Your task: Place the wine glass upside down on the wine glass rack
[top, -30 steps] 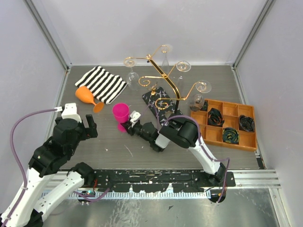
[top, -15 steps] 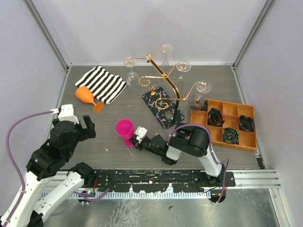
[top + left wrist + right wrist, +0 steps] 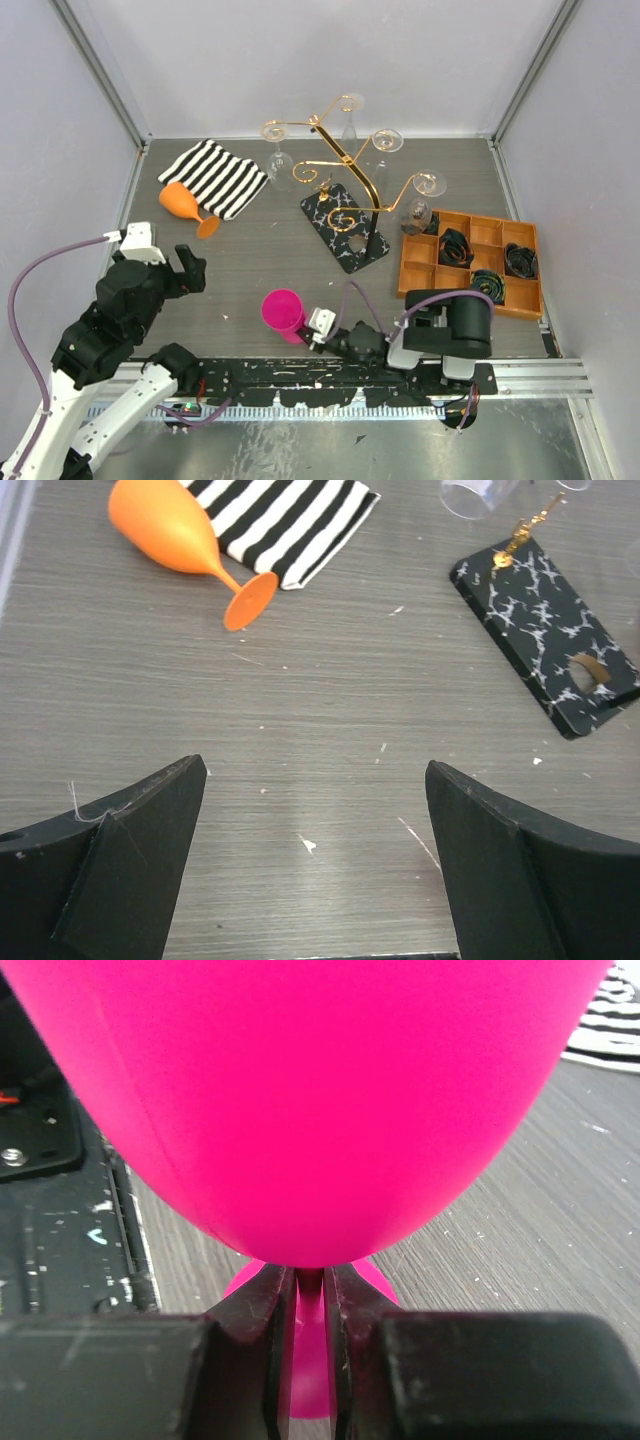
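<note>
- Grey wood-grain table [image 3: 250, 270] between white walls.
- Tall gold wire rack on a black marbled base [image 3: 338, 222] stands mid-table, towards the back.
- Left gripper [image 3: 315, 770]: jaws spread wide, holding nothing.
- Right gripper [image 3: 310, 1290]: jaws pinch the stem of the pink plastic wine glass [image 3: 284, 310] near the table's front edge, well apart from the rack.

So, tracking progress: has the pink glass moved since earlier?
Yes. The pink glass, held by the right hand, moved toward the near edge, away from the rack.
</note>
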Action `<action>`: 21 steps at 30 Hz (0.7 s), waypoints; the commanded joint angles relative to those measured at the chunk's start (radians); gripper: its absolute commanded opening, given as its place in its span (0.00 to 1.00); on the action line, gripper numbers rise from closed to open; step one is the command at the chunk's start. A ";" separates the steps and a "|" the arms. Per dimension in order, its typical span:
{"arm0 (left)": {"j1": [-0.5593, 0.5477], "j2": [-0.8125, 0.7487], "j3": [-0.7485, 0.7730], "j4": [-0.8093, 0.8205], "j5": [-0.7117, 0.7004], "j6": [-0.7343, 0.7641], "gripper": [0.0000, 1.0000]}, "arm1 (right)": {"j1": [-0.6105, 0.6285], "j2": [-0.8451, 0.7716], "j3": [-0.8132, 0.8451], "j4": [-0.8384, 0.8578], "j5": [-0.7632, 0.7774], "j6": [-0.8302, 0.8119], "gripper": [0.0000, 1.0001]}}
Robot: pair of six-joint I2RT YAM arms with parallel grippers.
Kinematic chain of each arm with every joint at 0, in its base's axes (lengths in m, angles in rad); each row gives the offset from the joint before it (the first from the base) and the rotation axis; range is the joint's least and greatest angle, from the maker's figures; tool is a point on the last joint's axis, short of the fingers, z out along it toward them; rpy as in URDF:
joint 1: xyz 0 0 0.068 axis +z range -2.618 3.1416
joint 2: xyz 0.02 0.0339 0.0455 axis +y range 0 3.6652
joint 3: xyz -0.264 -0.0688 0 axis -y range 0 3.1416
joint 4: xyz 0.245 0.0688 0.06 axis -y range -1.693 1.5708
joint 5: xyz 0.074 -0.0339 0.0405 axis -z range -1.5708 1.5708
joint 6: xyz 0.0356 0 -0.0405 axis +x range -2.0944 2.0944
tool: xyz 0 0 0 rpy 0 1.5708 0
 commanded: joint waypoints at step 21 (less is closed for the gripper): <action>-0.025 0.104 -0.350 0.691 0.549 -0.396 0.95 | 0.069 -0.979 -0.162 -0.476 0.393 -0.111 0.03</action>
